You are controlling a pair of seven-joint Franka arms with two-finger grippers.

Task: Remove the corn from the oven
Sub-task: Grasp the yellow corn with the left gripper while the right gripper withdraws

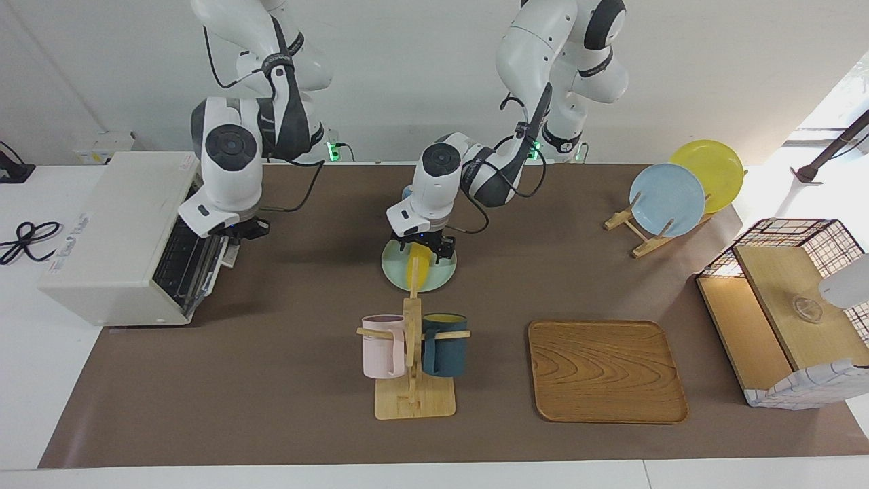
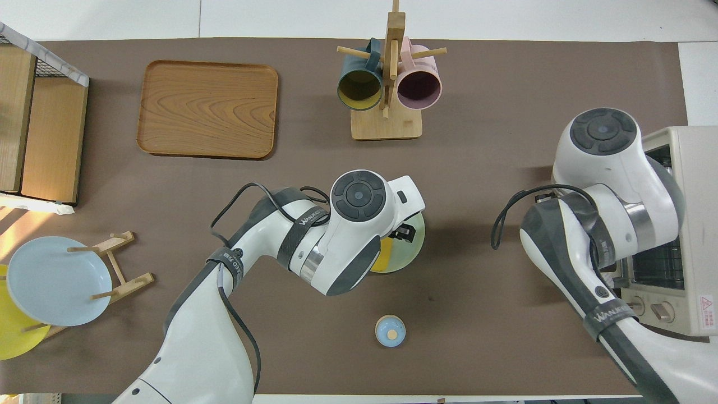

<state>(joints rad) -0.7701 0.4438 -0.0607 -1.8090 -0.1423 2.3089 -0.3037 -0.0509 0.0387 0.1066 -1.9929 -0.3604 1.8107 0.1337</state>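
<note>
Low in the frame's middle stands the mug rack (image 1: 414, 360), above it the oven (image 1: 122, 238) at frame left with the right pincer (image 1: 239, 234) at its door, fingers unclear, while the left pincer (image 1: 424, 250) is open low over the corn (image 1: 419, 268) on the green plate (image 1: 407, 275).

Bright, even room light w/ soft short shadows under arms and the mug rack (image 1: 413, 353). Strong sunlight at left arm's end: glare washes out the wire-and-wood basket (image 1: 787, 305) and table edge there. Both views sharp, no obvious blur.
</note>
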